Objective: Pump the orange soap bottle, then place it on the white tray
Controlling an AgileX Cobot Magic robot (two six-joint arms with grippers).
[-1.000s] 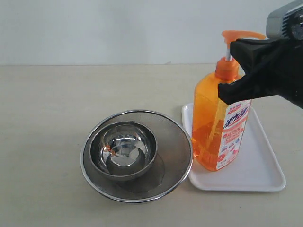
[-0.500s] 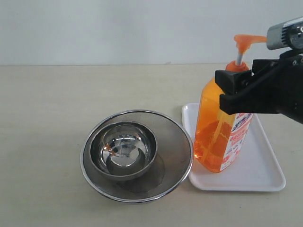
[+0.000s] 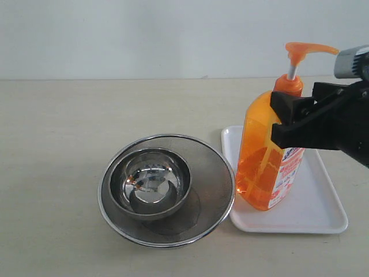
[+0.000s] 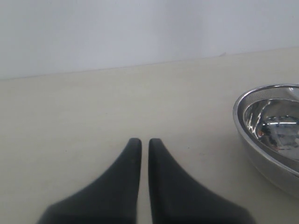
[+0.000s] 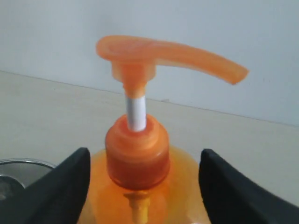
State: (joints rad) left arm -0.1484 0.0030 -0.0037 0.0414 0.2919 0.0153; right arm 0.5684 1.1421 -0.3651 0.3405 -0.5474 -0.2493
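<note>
- Right gripper (image 5: 143, 156): jaws spread wide, straddling the orange soap bottle's (image 3: 259, 167) shoulders, apparently not clamping.
- Bottle stands upright on the white tray (image 3: 323, 216).
- Left gripper (image 4: 140, 144): closed, empty.
- Close on the bottle; avoid clipping the pump head (image 3: 305, 49).

The exterior view looks from somewhat above, down across the table (image 3: 57, 127) toward a pale wall (image 3: 144, 34), fairly near. The left wrist view sits low over the table and faces that wall past the left gripper (image 4: 140, 142). The right wrist view is very close to the orange soap bottle (image 5: 136, 161), about level with its top. All three catch the steel strainer (image 3: 213, 190).
</note>
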